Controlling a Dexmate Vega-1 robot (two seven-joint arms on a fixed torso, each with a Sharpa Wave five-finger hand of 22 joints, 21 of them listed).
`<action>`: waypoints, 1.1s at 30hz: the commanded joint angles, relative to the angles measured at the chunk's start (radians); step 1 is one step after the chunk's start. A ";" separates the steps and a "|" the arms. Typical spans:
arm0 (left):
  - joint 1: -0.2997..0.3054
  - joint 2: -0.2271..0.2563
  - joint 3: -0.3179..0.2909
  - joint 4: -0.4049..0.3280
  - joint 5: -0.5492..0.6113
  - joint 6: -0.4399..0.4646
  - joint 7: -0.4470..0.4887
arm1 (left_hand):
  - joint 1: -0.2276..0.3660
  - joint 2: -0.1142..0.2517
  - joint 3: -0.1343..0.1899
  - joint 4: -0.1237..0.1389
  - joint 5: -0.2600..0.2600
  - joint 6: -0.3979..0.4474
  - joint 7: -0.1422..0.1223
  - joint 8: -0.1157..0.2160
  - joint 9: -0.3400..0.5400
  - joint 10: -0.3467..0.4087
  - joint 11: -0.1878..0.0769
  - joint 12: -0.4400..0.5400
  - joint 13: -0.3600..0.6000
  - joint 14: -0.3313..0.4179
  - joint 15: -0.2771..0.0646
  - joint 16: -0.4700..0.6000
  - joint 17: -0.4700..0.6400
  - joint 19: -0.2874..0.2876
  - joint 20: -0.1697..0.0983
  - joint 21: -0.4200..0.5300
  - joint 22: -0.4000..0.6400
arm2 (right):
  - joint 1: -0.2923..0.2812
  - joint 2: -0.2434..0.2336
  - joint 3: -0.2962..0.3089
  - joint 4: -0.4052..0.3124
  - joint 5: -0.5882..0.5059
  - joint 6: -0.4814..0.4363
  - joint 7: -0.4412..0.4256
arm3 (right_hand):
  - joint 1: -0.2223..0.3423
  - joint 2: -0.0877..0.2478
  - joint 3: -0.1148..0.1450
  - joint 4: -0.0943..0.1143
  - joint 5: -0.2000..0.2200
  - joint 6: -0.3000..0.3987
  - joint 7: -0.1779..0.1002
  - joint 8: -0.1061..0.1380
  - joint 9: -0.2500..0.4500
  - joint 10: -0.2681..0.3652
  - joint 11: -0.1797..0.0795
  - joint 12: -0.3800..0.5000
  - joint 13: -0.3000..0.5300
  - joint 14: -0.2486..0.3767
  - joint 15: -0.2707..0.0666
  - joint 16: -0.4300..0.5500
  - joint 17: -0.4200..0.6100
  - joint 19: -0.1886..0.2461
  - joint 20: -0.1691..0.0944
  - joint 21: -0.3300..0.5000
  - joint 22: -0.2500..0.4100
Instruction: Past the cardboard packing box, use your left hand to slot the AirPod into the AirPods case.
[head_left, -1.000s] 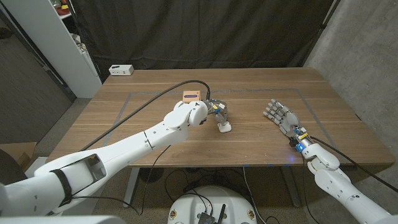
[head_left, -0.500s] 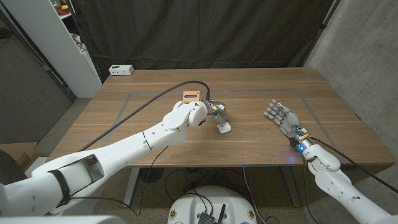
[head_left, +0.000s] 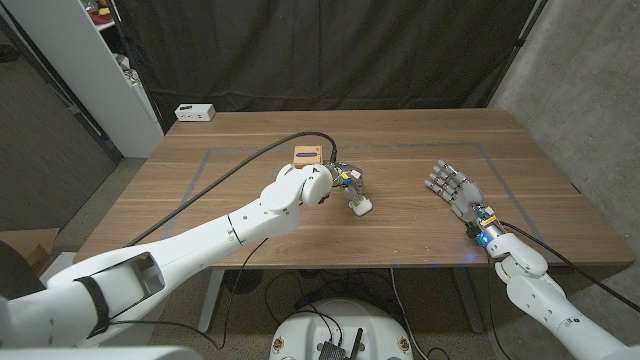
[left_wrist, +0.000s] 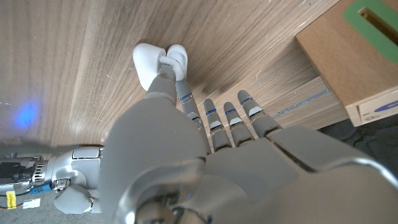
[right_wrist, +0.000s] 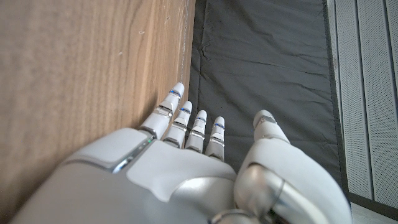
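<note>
The left hand (head_left: 345, 183) reaches over the middle of the table (head_left: 240, 165), its thumb tip down on the white case (head_left: 361, 205), which lies on the wood just on the near side of the hand. In the left wrist view the thumb presses into the case (left_wrist: 152, 62) beside a small rounded white piece that may be the AirPod (left_wrist: 179, 59); I cannot tell whether the hand pinches it or only touches it, while the other fingers (left_wrist: 230, 118) stretch out straight. The box (head_left: 307, 154) stands just beyond the case, near the hand's far side. Well to the right of the case, the right hand (head_left: 450, 188) holds nothing, fingers spread and apart. A small white device (head_left: 195, 112) sits at the table's far left corner, far from the case.
</note>
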 joint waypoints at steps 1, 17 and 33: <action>0.018 0.000 -0.004 -0.015 0.024 0.014 0.003 | -0.016 0.000 -0.008 0.002 -0.005 0.012 0.005 0.001 0.003 0.009 -0.003 0.002 0.004 0.004 -0.065 0.002 0.001 0.002 -0.003 -0.001 0.006 | -0.004 0.000 0.000 -0.003 -0.001 0.004 -0.002 | -0.009 0.004 0.005 -0.001 0.004 0.003 -0.008 0.005 0.003 0.004 0.000 0.004 0.002 0.001 -0.076 -0.001 0.004 -0.004 0.001 -0.001 0.004; 0.030 -0.003 -0.001 -0.038 0.056 0.038 -0.036 | -0.071 -0.010 -0.029 0.020 -0.011 0.031 0.001 0.003 0.008 0.024 -0.018 0.005 0.006 0.022 -0.067 0.006 0.002 0.002 -0.010 0.000 0.006 | -0.005 -0.005 0.000 0.000 0.000 0.008 0.012 | -0.006 0.012 0.013 0.000 0.006 0.006 -0.015 0.005 0.003 0.002 -0.002 0.003 0.002 0.000 -0.078 -0.002 0.003 -0.013 0.006 -0.003 0.004; 0.068 -0.019 -0.007 -0.055 0.108 0.077 -0.015 | -0.102 -0.003 -0.029 0.018 -0.011 0.073 0.021 0.027 0.035 0.034 -0.017 0.007 0.013 0.049 -0.054 0.011 0.007 -0.002 0.010 0.000 0.007 | 0.021 0.003 -0.006 0.044 0.004 0.018 0.059 | -0.008 0.017 0.019 0.005 0.007 0.008 -0.015 0.006 0.004 0.001 -0.006 0.003 0.002 -0.001 -0.079 -0.001 0.005 -0.018 0.010 -0.004 0.004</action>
